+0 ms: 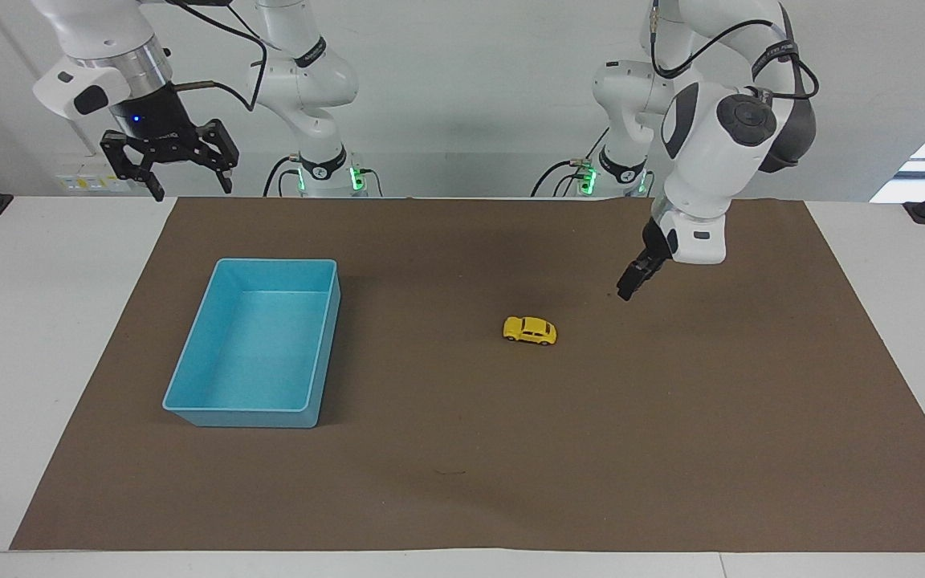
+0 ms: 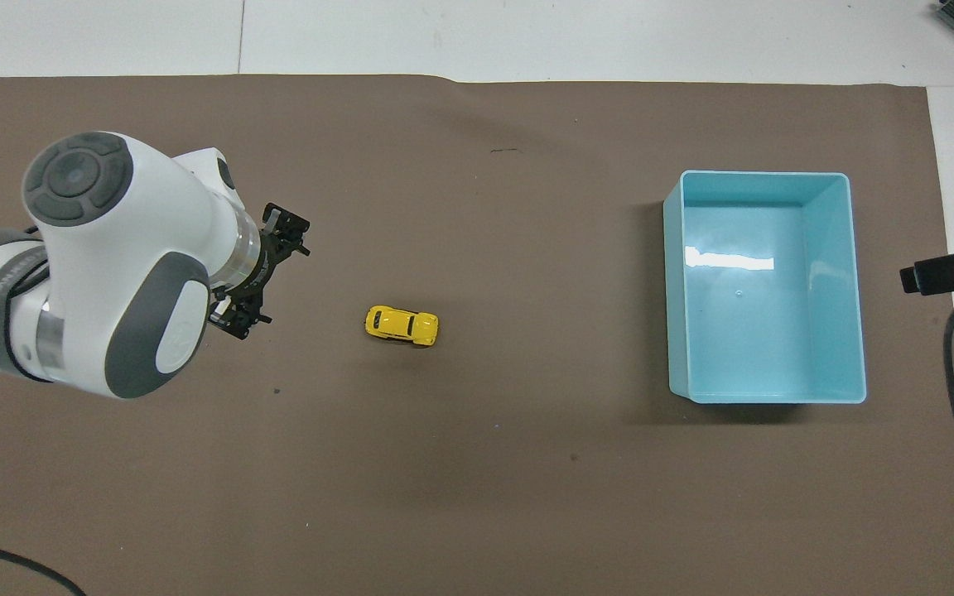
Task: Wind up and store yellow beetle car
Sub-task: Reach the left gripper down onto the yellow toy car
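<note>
Your left gripper point(image 1: 627, 289) point(image 2: 270, 265) hangs in the air over the brown mat point(image 1: 671, 417) point(image 2: 477, 480), toward the left arm's end of the table, and its fingers are spread apart with nothing between them. Only bare mat lies between it and the car. The left arm bends over from its base, wrist angled so the gripper points down and toward the middle of the mat.

The yellow car point(image 1: 529, 330) point(image 2: 402, 324) sits on its wheels near the middle of the mat, close to the left gripper but clearly apart from it, a little nearer to the robots than the spot the gripper is over.

The blue bin point(image 1: 189, 385) point(image 2: 676, 281) stands empty and upright on the mat toward the right arm's end, well apart from the car.

Your right gripper point(image 1: 169, 160) point(image 2: 941, 273) waits raised high above the bin's end of the mat, fingers spread and holding nothing.
</note>
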Robot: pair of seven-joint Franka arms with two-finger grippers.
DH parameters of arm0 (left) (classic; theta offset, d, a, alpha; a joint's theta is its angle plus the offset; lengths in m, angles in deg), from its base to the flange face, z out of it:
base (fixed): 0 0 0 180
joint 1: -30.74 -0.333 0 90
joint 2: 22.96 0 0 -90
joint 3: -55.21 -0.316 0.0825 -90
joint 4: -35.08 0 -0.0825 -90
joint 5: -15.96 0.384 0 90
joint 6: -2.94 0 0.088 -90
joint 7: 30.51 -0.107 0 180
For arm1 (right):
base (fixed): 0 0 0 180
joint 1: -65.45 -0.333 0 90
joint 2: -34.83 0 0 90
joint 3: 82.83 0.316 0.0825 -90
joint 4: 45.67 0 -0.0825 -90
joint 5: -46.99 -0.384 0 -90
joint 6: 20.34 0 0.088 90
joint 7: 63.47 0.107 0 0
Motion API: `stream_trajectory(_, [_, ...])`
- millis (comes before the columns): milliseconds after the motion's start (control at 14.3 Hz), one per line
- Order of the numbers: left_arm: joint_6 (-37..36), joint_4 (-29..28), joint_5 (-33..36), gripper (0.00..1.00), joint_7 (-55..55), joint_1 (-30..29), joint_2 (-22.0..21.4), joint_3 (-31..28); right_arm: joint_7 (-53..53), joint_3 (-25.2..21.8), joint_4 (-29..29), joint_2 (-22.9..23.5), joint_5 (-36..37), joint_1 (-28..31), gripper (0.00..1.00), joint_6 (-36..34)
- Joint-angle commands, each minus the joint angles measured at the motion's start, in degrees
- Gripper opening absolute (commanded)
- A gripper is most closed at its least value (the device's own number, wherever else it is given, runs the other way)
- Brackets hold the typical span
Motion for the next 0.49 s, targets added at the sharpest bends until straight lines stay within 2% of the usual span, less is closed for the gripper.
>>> stream_trajectory(0, [3.2, -0.7, -0.5, 1.00, 14.0, 2.5, 1.1, -0.9, 1.0, 0.0, 0.5, -0.8, -0.8, 0.2, 1.00, 0.7])
stream_trajectory(140, [5.7, -0.8, -0.4, 1.00, 21.3, 3.3, 2.6, -0.9, 1.0, 0.0, 0.5, -0.8, -0.8, 0.2, 1.00, 0.7])
stream_trajectory(421, [10.1, -2.1, -0.5, 1.00, 27.9, 7.0, 5.2, -0.9, 1.0, 0.0, 0.5, -0.8, -0.8, 0.2, 1.00, 0.8])
